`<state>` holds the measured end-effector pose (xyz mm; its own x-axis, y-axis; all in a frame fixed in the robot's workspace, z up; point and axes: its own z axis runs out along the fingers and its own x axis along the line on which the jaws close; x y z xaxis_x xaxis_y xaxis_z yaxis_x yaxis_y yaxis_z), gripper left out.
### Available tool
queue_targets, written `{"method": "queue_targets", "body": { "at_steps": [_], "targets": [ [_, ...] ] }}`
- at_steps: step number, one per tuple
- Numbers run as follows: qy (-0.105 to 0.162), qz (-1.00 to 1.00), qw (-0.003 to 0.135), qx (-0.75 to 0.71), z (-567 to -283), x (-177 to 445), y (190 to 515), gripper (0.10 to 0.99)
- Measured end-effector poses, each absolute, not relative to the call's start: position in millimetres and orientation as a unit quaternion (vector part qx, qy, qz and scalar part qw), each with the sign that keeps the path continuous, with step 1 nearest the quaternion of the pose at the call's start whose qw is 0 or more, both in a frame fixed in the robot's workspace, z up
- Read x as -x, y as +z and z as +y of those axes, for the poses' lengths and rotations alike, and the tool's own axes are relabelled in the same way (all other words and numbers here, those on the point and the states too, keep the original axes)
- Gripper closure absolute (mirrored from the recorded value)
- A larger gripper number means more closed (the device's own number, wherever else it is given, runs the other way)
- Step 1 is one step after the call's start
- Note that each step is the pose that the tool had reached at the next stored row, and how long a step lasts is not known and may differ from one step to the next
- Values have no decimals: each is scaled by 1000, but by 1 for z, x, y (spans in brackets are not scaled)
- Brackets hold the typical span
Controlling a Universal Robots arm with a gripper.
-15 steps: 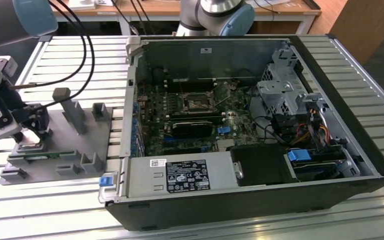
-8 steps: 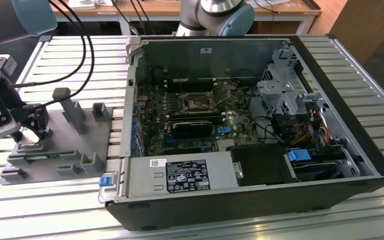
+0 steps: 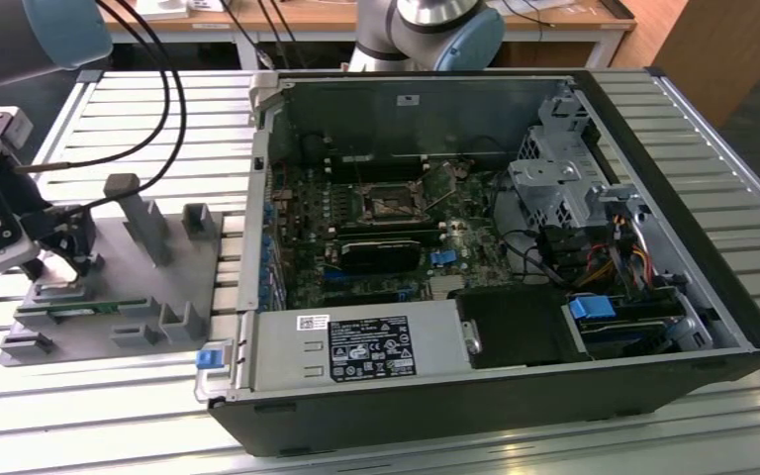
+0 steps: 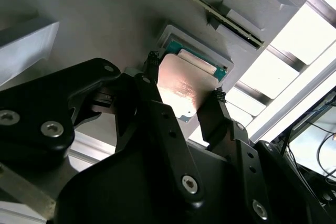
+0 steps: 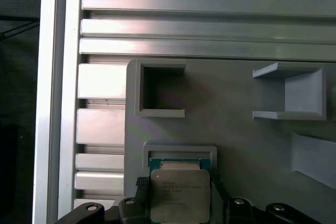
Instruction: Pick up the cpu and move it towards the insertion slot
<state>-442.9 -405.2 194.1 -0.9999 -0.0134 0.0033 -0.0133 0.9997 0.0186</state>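
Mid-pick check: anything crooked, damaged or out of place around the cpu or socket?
Nothing stands out. The cpu sits square between the jaws of the gripper, over its pocket in the grey fixture. The insertion slot looks unobstructed.

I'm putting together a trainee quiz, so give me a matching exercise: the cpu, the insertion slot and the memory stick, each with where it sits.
Things:
1. cpu
2. insertion slot
3. memory stick

Places:
A. on the green board inside the open computer case
B. lying on the grey fixture
C. between the fingers of the gripper

Pairs: 1-C, 2-A, 3-B
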Motion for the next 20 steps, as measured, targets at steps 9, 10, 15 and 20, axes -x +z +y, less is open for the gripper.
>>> {"method": "queue_targets", "body": {
  "at_steps": [9, 10, 15, 20],
  "targets": [
    [-8, -1000, 2, -7, -405, 443, 198, 541],
    [-8, -1000, 2, -7, -405, 443, 199, 541],
    [-7, -1000, 2, -7, -405, 443, 201, 541],
    [-6, -1000, 2, -7, -405, 443, 203, 541]
  ]
}}
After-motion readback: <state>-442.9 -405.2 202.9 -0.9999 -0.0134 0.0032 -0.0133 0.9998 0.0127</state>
